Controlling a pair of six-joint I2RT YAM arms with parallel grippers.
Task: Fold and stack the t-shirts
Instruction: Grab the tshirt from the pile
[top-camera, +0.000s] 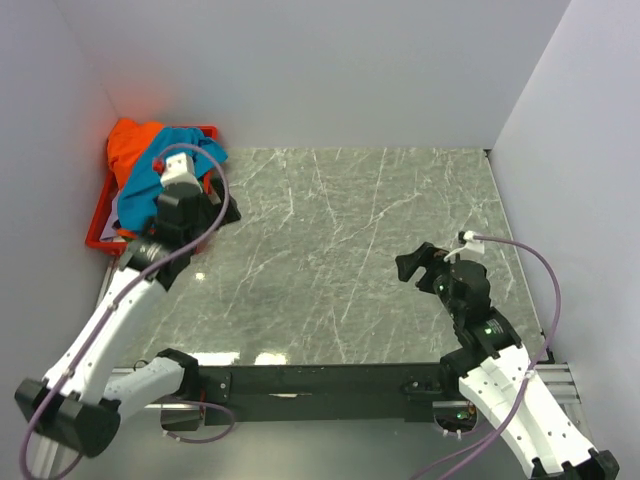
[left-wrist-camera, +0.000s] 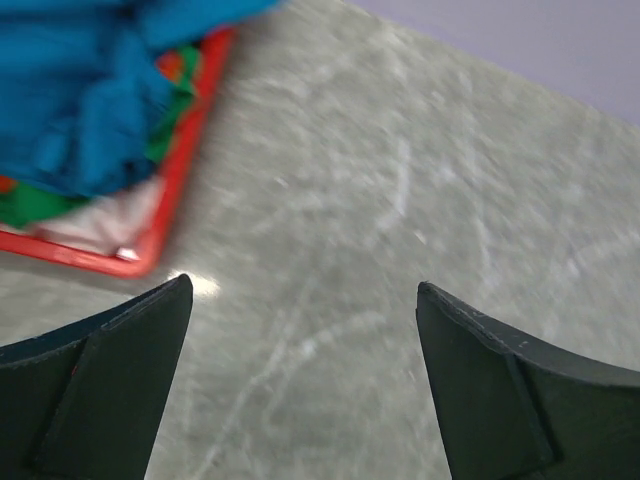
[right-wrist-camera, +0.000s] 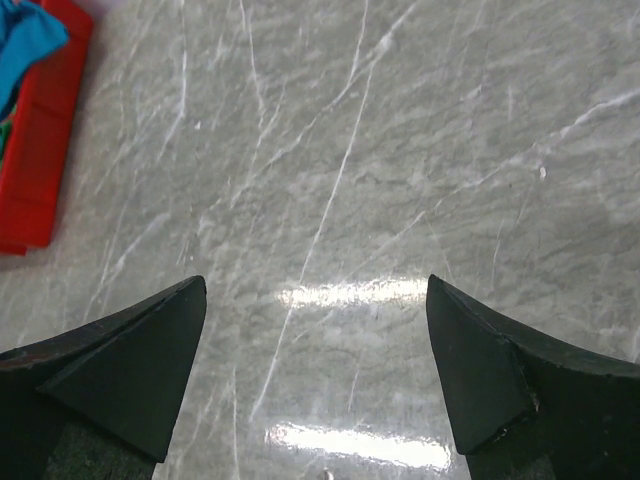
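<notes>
Overall: a grey marble table (top-camera: 350, 220) is seen, with a red tray (top-camera: 96, 236) at its 10 o'clock corner, in which crumpled cloth is heaped.
Top view: the teal-blue shirt (top-camera: 137, 188) is shown uppermost in the tray, and the orange shirt (top-camera: 130, 140) is bunched behind it toward 11 o'clock; the third colour is hidden from this camera.
Left wrist view: the green shirt (left-wrist-camera: 30, 205) is revealed beneath the teal cloth, pressed against the tray's rim.
Right wrist view: only a teal corner and the tray's side are caught, at 10 o'clock.
Left gripper (left-wrist-camera: 305, 290): the jaws are spread wide and nothing is held; it is poised over bare table just beside the tray's corner.
Right gripper (right-wrist-camera: 315, 285): the jaws are spread wide and empty; it is held over the table at 4 o'clock, well apart from the tray.
</notes>
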